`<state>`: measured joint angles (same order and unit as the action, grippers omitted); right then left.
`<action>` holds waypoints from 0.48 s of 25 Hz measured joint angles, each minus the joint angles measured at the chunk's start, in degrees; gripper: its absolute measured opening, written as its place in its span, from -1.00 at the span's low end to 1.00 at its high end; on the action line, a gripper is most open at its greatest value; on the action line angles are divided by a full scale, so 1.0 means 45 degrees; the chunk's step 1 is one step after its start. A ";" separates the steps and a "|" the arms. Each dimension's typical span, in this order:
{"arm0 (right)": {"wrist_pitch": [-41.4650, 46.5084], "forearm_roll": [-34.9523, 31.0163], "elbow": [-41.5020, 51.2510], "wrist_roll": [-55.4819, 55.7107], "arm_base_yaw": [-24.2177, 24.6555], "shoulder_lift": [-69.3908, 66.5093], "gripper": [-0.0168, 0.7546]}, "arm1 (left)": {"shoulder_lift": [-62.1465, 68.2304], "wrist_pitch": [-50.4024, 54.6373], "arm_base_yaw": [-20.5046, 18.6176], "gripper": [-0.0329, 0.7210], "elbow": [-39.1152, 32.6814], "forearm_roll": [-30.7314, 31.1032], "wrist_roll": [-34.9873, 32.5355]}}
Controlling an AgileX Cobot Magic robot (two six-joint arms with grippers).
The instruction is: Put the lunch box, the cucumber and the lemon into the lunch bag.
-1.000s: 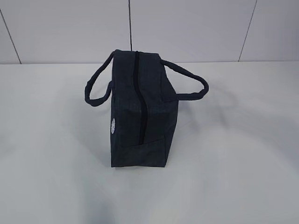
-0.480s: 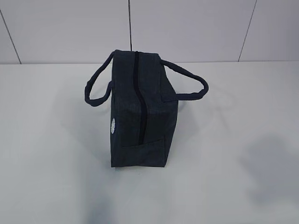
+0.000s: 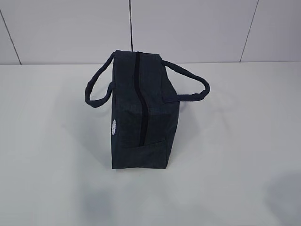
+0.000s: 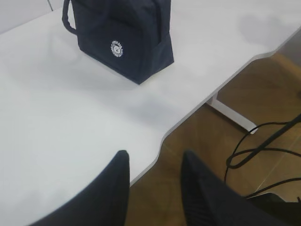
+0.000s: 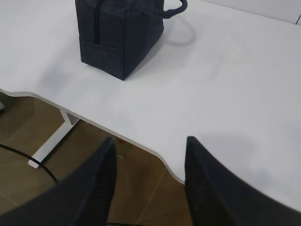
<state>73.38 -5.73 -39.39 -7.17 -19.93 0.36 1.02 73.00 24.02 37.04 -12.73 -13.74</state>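
The dark navy lunch bag (image 3: 141,110) stands upright in the middle of the white table, its zipper line running along the top and its two loop handles hanging out to either side. It shows too in the left wrist view as the lunch bag (image 4: 124,37) with its white logo, and in the right wrist view as the lunch bag (image 5: 117,35). My left gripper (image 4: 155,157) hangs open over the table's front edge with nothing between its fingers. My right gripper (image 5: 149,141) is open and empty over that same edge. The lunch box, the cucumber and the lemon are out of view.
The white table (image 3: 235,141) has a wavy front edge (image 4: 188,115). Below it lie brown floor, a white table leg (image 5: 49,141) and black cables (image 4: 263,150). A pale panelled wall (image 3: 188,28) rises behind the table.
A faint shadow on the table at the right has slid toward the lower right corner. The bag has not moved.
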 joint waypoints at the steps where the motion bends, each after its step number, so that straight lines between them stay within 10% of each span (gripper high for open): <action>1: 0.0000 0.0091 0.0198 0.0000 0.0000 0.0123 -0.03 | -0.0021 0.0000 0.0000 -0.25 -0.0215 0.0212 0.0000; 12: 0.0000 0.1074 0.1802 0.0008 0.0000 0.0147 -0.01 | -0.0068 -0.0834 0.0029 -0.25 -0.1302 0.1081 0.0000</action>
<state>73.38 -0.89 -31.29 -7.13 -19.93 1.03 0.72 69.24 24.15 31.18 -7.87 -13.74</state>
